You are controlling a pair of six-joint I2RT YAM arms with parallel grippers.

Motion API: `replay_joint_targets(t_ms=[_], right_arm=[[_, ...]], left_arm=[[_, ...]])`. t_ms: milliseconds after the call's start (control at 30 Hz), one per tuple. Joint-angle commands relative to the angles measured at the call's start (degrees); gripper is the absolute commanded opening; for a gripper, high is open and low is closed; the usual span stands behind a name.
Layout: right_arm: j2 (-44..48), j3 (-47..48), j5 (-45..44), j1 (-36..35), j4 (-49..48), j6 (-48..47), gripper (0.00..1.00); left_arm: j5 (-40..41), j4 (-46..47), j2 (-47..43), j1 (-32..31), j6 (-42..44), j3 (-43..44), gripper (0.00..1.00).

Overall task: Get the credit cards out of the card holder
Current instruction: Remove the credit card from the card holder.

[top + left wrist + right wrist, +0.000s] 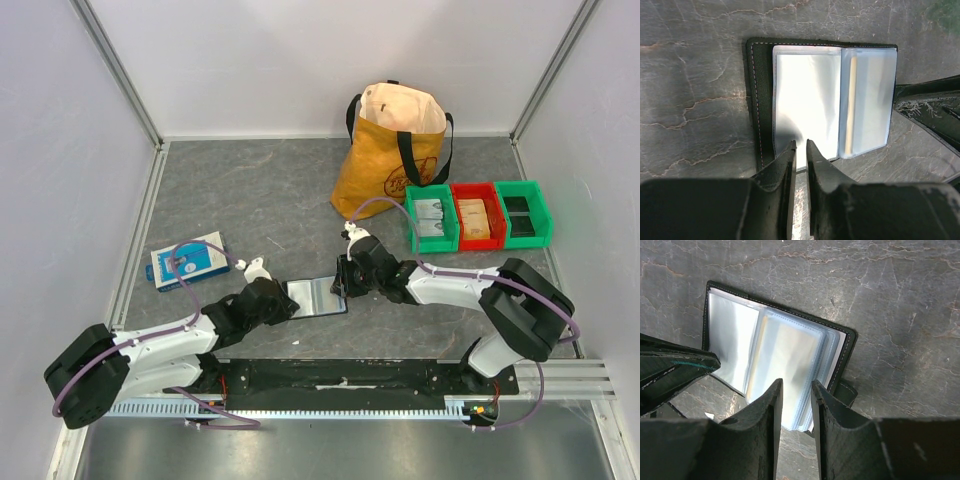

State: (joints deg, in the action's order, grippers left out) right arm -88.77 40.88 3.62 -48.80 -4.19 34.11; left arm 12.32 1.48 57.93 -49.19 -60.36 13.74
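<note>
The black card holder [315, 297] lies open and flat on the grey table between my two grippers. Its clear plastic sleeves [810, 95] face up. A pale card with a tan edge [852, 105] shows inside one sleeve, and a yellowish card [785, 355] sits in the sleeve stack. My left gripper [801, 145] hovers at the holder's left side [288, 300], its jaws a narrow gap apart over the sleeve's edge, holding nothing. My right gripper [796, 386] stands at the holder's right side [345, 283], jaws open over the fanned sleeve edges.
A blue-and-white flat box [190, 260] lies to the left. A yellow tote bag [395, 150] stands at the back. Beside it sit a green bin [432, 222], a red bin [477, 218] and another green bin [522, 212]. White walls enclose the table.
</note>
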Motion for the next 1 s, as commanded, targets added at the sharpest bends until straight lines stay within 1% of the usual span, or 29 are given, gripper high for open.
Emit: replay_joint_targets(t_ms=[0, 533, 967], right_arm=[[-0.44, -0.01, 0.34, -0.07, -0.91, 0.52, 0.36], [-2.02, 0.34, 3.15, -0.25, -2.14, 0.52, 0.36], [0.62, 1.48, 4.56, -0.51, -1.53, 0.17, 0.30]], left_arm=[[0.16, 0.46, 0.43, 0.41, -1.08, -0.64, 0.19], [-0.63, 1.07, 0.78, 0.41, -0.90, -0.38, 0.18], [-1.15, 1.42, 1.48, 0.41, -0.64, -0.11, 0.18]])
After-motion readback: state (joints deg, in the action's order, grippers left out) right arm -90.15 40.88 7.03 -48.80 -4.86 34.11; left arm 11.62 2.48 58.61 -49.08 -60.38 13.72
